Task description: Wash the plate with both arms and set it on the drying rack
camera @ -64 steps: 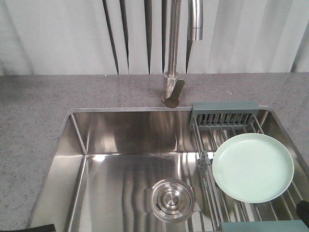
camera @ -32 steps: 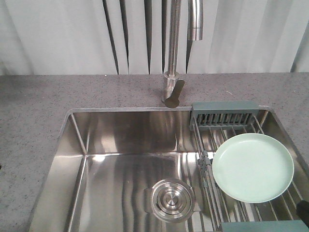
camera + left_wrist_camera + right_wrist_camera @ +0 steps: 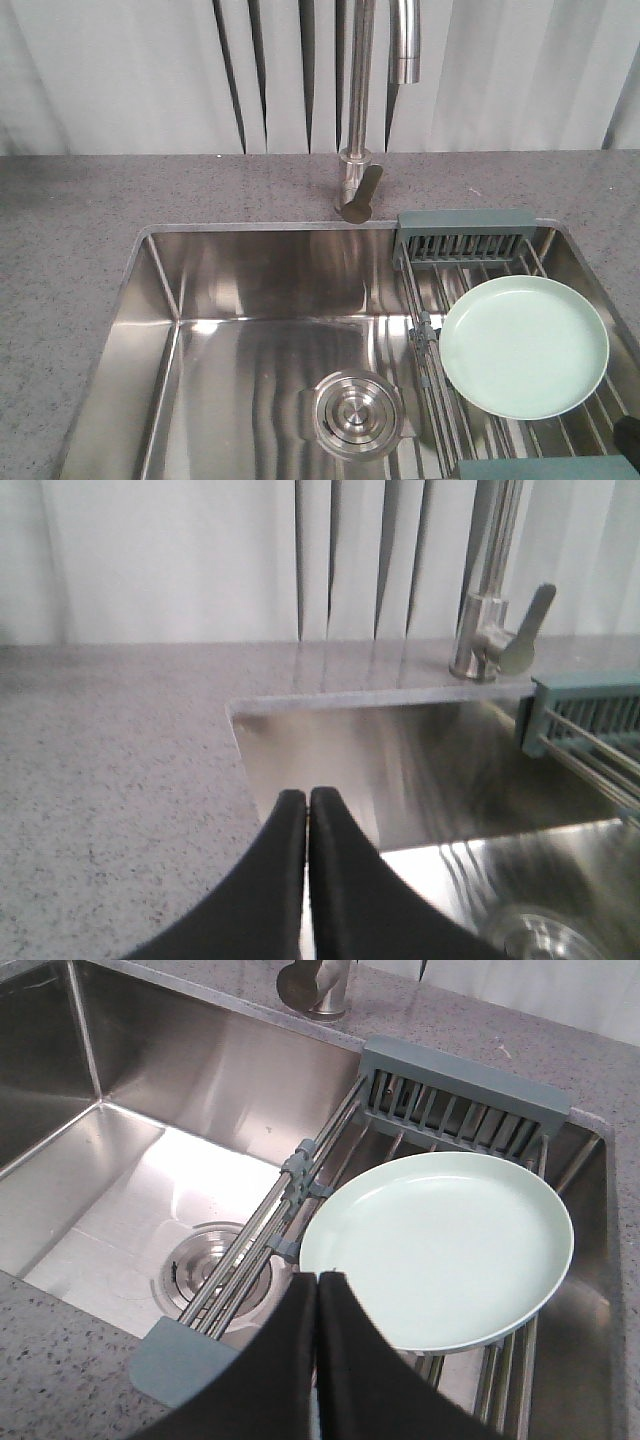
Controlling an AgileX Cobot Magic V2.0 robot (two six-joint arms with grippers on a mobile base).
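The pale mint-green plate (image 3: 524, 346) lies flat on the steel wires of the drying rack (image 3: 462, 245) over the right side of the sink; nothing holds it. It also shows in the right wrist view (image 3: 440, 1245), with the rack's slotted caddy (image 3: 465, 1095) behind it. My right gripper (image 3: 317, 1278) is shut and empty, hovering just in front of the plate's near rim. A black bit of the right arm (image 3: 629, 432) shows at the bottom right of the front view. My left gripper (image 3: 308, 796) is shut and empty above the counter at the sink's left edge.
The steel sink basin (image 3: 250, 340) has a round drain (image 3: 357, 412) at its middle. The faucet (image 3: 358, 150) with its lever stands behind it on the grey speckled countertop (image 3: 70, 230). A teal rack end piece (image 3: 185, 1360) lies near the front rim.
A black piece of the left arm at the bottom left of the front view one second ago has moved out of that view. The plate and rack have not moved.
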